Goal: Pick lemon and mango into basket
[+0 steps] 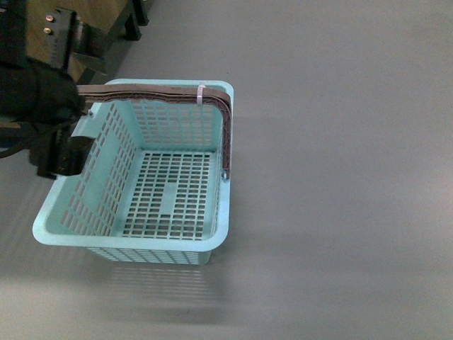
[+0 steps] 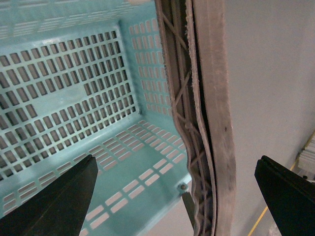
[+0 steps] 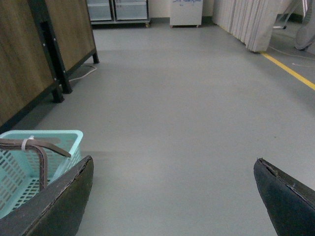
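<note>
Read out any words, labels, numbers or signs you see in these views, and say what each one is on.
Nothing here can be read.
On the white cabinet by the far wall: a blue marking at its top, too blurred to read.
On the basket, its brown handle and the white tie: no print shows.

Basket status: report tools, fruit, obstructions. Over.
Left tool open at basket handle. Right tool open above floor. Basket empty; lemon, mango not in view.
</note>
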`<act>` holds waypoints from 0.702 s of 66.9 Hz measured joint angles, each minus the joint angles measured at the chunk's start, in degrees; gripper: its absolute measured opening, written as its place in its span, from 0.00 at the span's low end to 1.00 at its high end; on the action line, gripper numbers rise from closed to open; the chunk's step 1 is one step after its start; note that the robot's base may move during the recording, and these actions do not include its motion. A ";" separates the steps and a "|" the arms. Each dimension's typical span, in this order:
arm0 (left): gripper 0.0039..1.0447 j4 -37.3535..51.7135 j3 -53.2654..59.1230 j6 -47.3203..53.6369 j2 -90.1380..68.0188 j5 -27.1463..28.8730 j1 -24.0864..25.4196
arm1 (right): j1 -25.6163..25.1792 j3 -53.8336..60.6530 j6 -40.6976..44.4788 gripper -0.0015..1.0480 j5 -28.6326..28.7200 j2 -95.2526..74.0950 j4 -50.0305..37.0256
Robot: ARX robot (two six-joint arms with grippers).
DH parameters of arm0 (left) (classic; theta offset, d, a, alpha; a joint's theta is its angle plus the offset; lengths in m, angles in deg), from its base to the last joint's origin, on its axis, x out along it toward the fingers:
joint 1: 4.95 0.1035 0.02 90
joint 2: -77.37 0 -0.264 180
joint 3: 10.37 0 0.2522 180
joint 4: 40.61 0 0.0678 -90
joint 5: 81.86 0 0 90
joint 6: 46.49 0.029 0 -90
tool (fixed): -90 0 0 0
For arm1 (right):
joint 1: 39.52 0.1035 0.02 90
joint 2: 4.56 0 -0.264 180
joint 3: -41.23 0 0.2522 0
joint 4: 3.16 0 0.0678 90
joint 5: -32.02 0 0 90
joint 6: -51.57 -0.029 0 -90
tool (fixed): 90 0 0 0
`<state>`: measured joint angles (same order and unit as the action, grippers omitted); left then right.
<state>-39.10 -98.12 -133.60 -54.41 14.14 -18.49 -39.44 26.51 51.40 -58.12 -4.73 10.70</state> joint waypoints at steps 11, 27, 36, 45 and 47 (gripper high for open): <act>0.74 -6.36 -10.32 -0.17 -5.44 0.02 -0.24 | 0.00 0.00 0.00 0.92 0.00 0.00 0.00; 0.27 -14.91 -16.50 -2.19 -8.26 0.28 -0.33 | 0.00 0.00 0.00 0.92 0.00 0.00 0.00; 0.15 -19.61 -18.01 -3.87 -7.87 0.09 -0.63 | 0.00 0.00 0.00 0.92 0.00 0.00 0.00; 0.15 -17.53 -14.14 -4.44 -3.89 0.15 -1.44 | 0.00 0.00 0.00 0.92 0.00 0.00 0.00; 0.15 -16.90 -12.31 -4.46 -1.97 0.17 -1.66 | 0.00 0.00 0.00 0.92 0.00 0.00 0.00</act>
<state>-56.00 -110.43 -138.06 -56.38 14.32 -20.15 -39.44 26.51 51.40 -58.12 -4.73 10.70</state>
